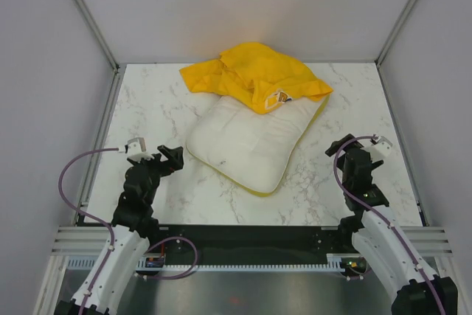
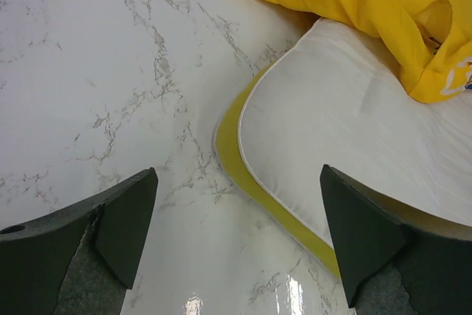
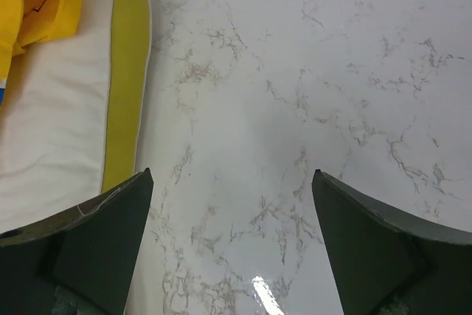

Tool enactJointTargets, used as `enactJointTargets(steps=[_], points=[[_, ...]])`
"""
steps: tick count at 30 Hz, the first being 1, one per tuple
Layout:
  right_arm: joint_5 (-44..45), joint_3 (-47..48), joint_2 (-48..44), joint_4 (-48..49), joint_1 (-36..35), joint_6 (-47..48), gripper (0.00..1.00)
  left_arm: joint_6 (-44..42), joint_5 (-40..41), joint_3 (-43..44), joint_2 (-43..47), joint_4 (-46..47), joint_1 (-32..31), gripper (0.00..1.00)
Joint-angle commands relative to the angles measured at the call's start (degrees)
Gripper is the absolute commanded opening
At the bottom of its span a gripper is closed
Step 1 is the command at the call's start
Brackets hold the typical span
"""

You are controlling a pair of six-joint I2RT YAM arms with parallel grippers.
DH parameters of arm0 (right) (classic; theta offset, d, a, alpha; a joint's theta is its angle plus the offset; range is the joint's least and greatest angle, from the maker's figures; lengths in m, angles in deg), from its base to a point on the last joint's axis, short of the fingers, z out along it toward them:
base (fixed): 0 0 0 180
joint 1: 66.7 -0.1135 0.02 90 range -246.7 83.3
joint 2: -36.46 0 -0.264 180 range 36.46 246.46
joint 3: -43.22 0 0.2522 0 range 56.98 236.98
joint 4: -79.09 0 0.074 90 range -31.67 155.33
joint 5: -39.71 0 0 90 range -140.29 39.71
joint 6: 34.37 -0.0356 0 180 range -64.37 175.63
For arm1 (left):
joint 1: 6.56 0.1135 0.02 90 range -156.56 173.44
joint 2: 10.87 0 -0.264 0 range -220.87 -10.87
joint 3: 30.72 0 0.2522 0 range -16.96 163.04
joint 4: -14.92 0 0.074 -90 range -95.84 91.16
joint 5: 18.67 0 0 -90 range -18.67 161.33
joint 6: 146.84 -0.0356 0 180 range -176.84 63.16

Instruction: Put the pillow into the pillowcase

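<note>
The pillow lies flat near the middle of the marble surface, ahead of both arms and between them. Its long axis runs on a slant, from the near corner by the arm bases away toward the far right. The far end is covered by the pillowcase, which sits crumpled in a heap across it and spills onto the surface behind; you cannot tell from here where its opening is.

Your left tool stands with its jaws wide apart and nothing between them, and the pillow's yellow-banded left corner lies just ahead and to its right. Your right tool is equally spread and empty, over bare marble, with the pillow's edge off to its left. The left arm looks the nearer of the two.
</note>
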Motion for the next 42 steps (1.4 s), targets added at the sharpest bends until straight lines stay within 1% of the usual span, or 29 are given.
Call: enactJointTargets(steps=[1, 3, 4, 7, 8, 9, 11, 13, 14, 16, 17, 18, 19, 20, 21, 25, 26, 28, 29, 31, 35, 37, 38, 40, 41, 42], points=[[-0.85, -0.15, -1.33, 1.68, 0.13, 1.64, 0.98, -0.23, -2.68, 0.58, 0.72, 2.94, 0.14, 1.0], [-1.46, -0.41, -2.12, 1.94, 0.13, 2.34, 0.98, -0.49, -3.13, 0.5, 0.98, 2.94, 0.14, 1.0], [-3.55, -0.41, -2.3, 2.2, 0.05, 3.65, 0.98, -0.5, -3.39, 0.41, 1.16, 2.94, 0.14, 1.0], [-10.49, -0.94, -3.88, 6.94, 0.05, 6.73, 0.98, -0.67, -4.09, 0.32, 1.07, 3.29, 0.05, 1.0], [-13.91, -1.29, -4.75, 9.48, 0.05, 7.26, 0.98, -0.67, -4.27, 0.32, 1.07, 3.37, 0.05, 1.0], [-15.16, -0.86, -4.85, 10.11, 0.05, 6.92, 0.98, -0.76, -4.53, 0.32, 0.81, 3.46, 0.05, 1.0], [-18.23, 0.9, -3.28, 10.2, 0.13, 6.57, 0.98, -0.76, -5.5, 0.41, 0.55, 3.9, 0.05, 1.0], [-20.18, 4.93, -0.21, 10.03, 0.05, 6.3, 0.97, -0.76, -6.11, 0.76, 0.02, 3.99, 0.05, 1.0], [-21.49, 6.6, 4.25, 10.12, 0.05, 6.04, 0.97, -0.76, -6.47, 0.85, -0.24, 3.99, 0.14, 1.0], [-25.01, 12.22, 9.36, 10.2, -0.13, 5.51, 0.93, -0.93, -7.08, 1.11, -0.95, 4.17, 0.05, 1.0], [-25.8, 14.07, 14.52, 10.55, -0.3, 5.34, 0.93, -0.93, -7.17, 1.11, -1.04, 4.43, 0.05, 1.0], [-26.68, 18.09, 17.19, 10.47, -0.39, 4.73, 0.93, -0.93, -7.17, 1.02, -1.04, 4.43, 0.05, 1.0], [-27.21, 20.05, 19.74, 10.47, -0.83, 4.55, 0.93, -0.93, -7.17, 1.2, -1.21, 4.52, 0.05, 1.0], [-27.74, 21.89, 24.55, 10.73, -1.01, 4.28, 0.93, -0.93, -7.17, 1.29, -1.3, 4.52, 0.14, 1.0], [-28.01, 25.22, 26.77, 11.08, -1.27, 3.58, 0.92, -1.02, -7.26, 1.29, -1.39, 4.6, 0.05, 1.0], [-27.48, 31.66, 37.05, 13.8, -2.85, 0.16, 0.92, -1.02, -7.52, 1.37, -1.92, 4.78, 0.14, 0.99], [-27.65, 34.45, 41.34, 14.07, -3.03, -0.37, 0.92, -1.11, -7.44, 1.37, -2.0, 4.78, 0.05, 0.99], [-27.39, 37.19, 45.67, 14.77, -3.55, -2.39, 0.94, -1.11, -7.52, 1.37, -2.09, 4.87, -0.04, 0.99], [-26.35, 39.73, 49.43, 15.04, -3.91, -2.92, 0.97, -1.2, -7.61, 1.37, -2.09, 4.87, 0.05, 0.99], [-25.38, 42.29, 54.53, 15.65, -4.26, -4.24, 0.98, -1.2, -7.61, 1.37, -2.18, 4.96, -0.03, 0.99], [-23.1, 51.15, 62.64, 14.78, -4.7, -5.47, 0.98, -1.29, -7.7, 1.29, -2.44, 5.31, 0.05, 0.99], [-22.91, 53.45, 66.23, 14.86, -5.31, -5.65, 0.98, -1.37, -7.88, 1.29, -2.88, 5.48, -0.03, 0.98], [-22.65, 55.47, 67.21, 14.78, -5.58, -5.56, 0.97, -1.29, -7.88, 1.29, -2.97, 5.57, 0.05, 0.98], [-22.3, 56.89, 69.14, 14.95, -6.45, -5.04, 0.81, -1.37, -7.96, 1.37, -3.32, 5.66, -0.03, 0.98], [-22.47, 57.85, 69.42, 15.04, -6.72, -4.86, 0.7, -1.37, -7.96, 1.46, -3.58, 5.75, -0.04, 0.97], [-23.17, 58.12, 69.51, 15.13, -6.9, -4.25, 0.53, -1.29, -7.96, 1.46, -3.59, 5.75, -0.04, 0.97]])
